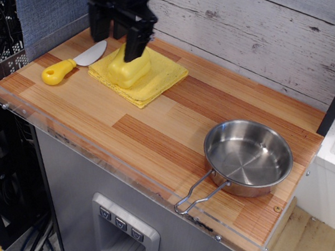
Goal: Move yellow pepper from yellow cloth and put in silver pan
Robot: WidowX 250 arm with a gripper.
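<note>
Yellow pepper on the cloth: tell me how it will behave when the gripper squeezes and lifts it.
The yellow pepper looks glossy and lobed, so it may slip or twist between the fingers of the gripper. It looks like hollow plastic, so probably light and stiff. Its rounded shape could let it roll in the silver pan. The yellow cloth beneath may shift slightly.
</note>
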